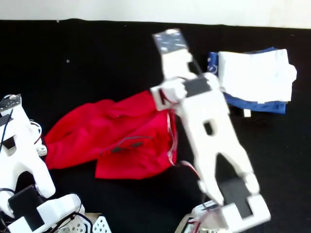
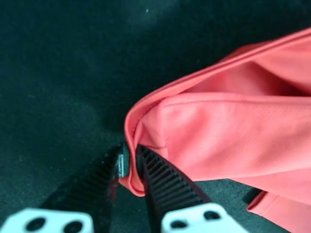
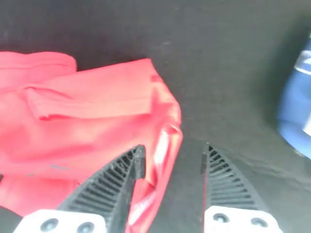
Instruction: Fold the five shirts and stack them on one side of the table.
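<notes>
Jaws of the left gripper (image 2: pixel 130 162) are pinched tight on a folded edge of the red shirt (image 2: pixel 233 131). A thin lip of red cloth is caught between the two black ribbed fingers (image 2: pixel 163 182), and the rest of the garment spreads away from them in soft folds over the black table (image 2: pixel 58 73).

Jaws of the right gripper (image 3: pixel 172 158) stand partly open and grip nothing. One finger sits over the red shirt (image 3: pixel 87 107) and the other over bare table (image 3: pixel 233 58), with the shirt's corner edge running into the gap between them. Whether either finger touches the cloth cannot be told.

From the high view, the red shirt (image 1: pixel 112 131) lies loosely bunched from the middle of the table (image 1: pixel 73 58) out toward 8 o'clock. Its 8 o'clock end meets the left arm (image 1: pixel 19 155), which stands at the table's 8 o'clock edge. The right arm (image 1: pixel 209 126) rises from 6 o'clock toward the centre, its wrist above the shirt's 2 o'clock corner.

At the table's 2 o'clock a folded white shirt (image 1: pixel 255 75) rests on top of a folded blue shirt (image 1: pixel 255 106), the blue showing along the stack's 6 and 9 o'clock edges. This stack lies apart from the red shirt, at 3 o'clock from the right arm's wrist. The blue shirt (image 3: pixel 296 97) also appears beyond the right gripper's open fingers.
</notes>
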Controlling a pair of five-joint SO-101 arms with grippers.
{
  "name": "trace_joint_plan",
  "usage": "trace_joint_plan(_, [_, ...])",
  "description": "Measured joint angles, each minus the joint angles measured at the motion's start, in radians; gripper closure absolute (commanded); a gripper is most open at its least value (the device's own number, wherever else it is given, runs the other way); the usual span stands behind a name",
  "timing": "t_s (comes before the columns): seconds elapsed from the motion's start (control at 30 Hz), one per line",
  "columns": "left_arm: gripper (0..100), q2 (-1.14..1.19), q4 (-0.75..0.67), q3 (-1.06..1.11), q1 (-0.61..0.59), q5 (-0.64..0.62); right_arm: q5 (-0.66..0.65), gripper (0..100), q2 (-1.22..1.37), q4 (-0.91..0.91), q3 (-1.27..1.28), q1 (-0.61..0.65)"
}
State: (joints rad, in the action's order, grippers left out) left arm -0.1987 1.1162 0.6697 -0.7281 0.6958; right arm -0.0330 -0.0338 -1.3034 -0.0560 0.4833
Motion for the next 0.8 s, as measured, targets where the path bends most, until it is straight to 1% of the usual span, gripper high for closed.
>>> trace_joint_plan(0.13, [99,0.000,0.000,0.000,0.000,0.000,0.000,80.8,0.258,-0.040,-0.170,0.060])
trace_joint_plan(0.3, [99,0.000,0.000,0.000,0.000,0.000,0.000,80.8,0.499,-0.106,-0.411,0.120])
trace_joint_plan(0.5, [99,0.000,0.000,0.000,0.000,0.000,0.000,80.8,0.730,-0.166,-0.634,0.118])
trace_joint_plan(0.8, [99,0.000,0.000,0.000,0.000,0.003,0.000,80.8,0.936,-0.281,-0.859,0.097])
